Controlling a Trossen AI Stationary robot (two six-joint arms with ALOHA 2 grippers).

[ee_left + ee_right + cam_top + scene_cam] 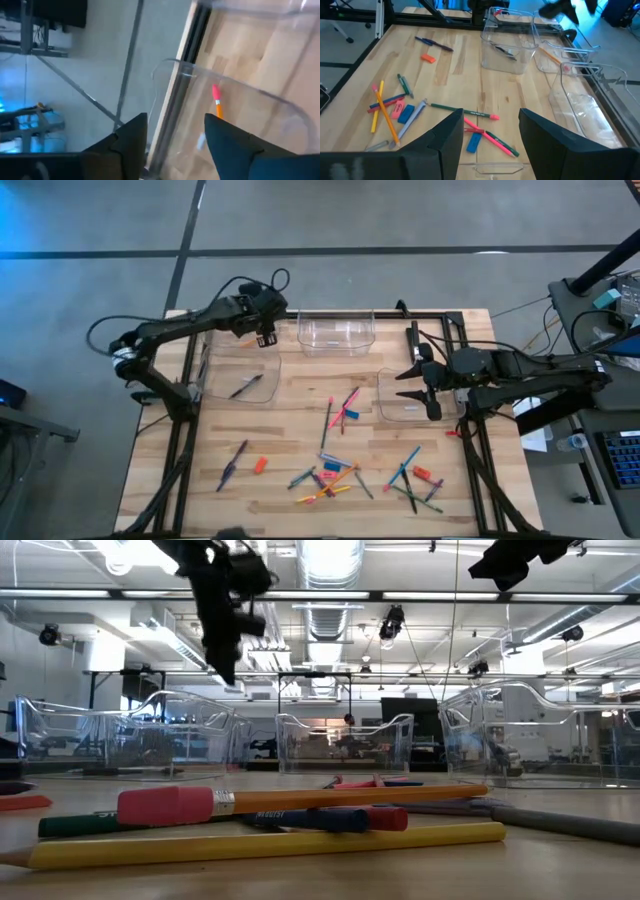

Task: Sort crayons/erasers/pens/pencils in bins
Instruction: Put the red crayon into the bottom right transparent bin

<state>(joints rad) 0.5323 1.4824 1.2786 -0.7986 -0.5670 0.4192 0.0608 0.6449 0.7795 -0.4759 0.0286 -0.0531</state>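
Covering a wooden table [290, 415], scattered pencils [325, 493], grey concrete floor [400, 215]

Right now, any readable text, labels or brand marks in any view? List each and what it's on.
No text can be read in any view.
Dark blue pen beneath the orange pencil, low view: an imprint, too small and blurred to read.
Clear bins, other loose pens and crayons, wooden table: no labels or marks visible.
Left wrist and right wrist views: nothing lettered in sight.
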